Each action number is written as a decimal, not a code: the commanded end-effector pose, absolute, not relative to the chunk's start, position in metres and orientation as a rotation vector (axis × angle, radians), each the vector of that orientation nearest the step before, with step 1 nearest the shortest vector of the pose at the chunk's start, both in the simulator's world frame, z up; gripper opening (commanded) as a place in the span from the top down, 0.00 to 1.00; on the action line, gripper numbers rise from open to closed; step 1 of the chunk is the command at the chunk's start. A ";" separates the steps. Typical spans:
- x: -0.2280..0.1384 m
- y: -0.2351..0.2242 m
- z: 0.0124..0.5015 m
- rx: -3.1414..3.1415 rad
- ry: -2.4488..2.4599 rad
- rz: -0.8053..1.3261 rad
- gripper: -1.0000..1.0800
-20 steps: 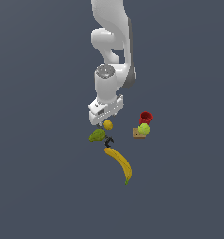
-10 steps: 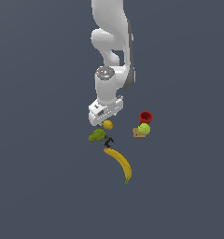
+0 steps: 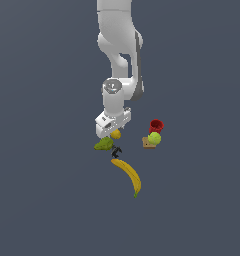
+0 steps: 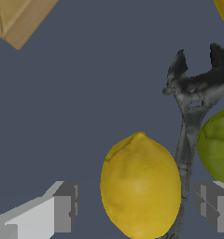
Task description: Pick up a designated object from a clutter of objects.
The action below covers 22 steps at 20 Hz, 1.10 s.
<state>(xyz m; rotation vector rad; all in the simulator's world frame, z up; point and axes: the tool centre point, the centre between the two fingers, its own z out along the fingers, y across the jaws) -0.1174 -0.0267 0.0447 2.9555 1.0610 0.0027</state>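
**Item 1 — lemon** (image 4: 140, 186). The designated object. It lies on the bench (image 3: 47, 200) directly below the end effector (image 4: 139, 207), between the two fingers, nearer one finger than the other. It touches neither pad. It is centred this way, judging by the pose, so that a straight closing of the fingers will catch it across its short axis.

**Item 2 — end effector.** Spread wide, gripping nothing. One finger (image 4: 62, 207) stands well apart from the fruit; the other (image 4: 215, 205) sits on the far side of the black piece. In the exterior view the arm hangs vertically over the clutter, lemon just visible under the hand (image 3: 115, 134).

**Item 3 — small black piece** (image 4: 193, 98). Wrench-shaped, with a forked head. Its shaft runs just beside the lemon, between fruit and one finger. Risk: closing fingers may trap or push it.

**Item 4 — green pear** (image 4: 217, 145). Just beyond the black piece, near the same finger; likely to be nudged.

**Item 5 — tan block** (image 4: 18, 18). Well apart from the end effector, clear of the grasp.

**Item 6 — banana** (image 3: 128, 175). Beyond the black piece, away from the fingers.

**Item 7 — tennis ball** (image 3: 154, 138) and **red cup** (image 3: 156, 125). Grouped by the tan block, well apart.

**Markings.** No brand, label or legible writing on any item.
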 end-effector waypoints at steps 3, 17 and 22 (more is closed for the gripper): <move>-0.118 -0.025 0.035 2.954 1.070 0.000 0.04; -0.117 -0.025 0.037 2.953 1.069 0.003 1.00; -0.112 -0.020 0.046 2.953 1.069 0.003 1.00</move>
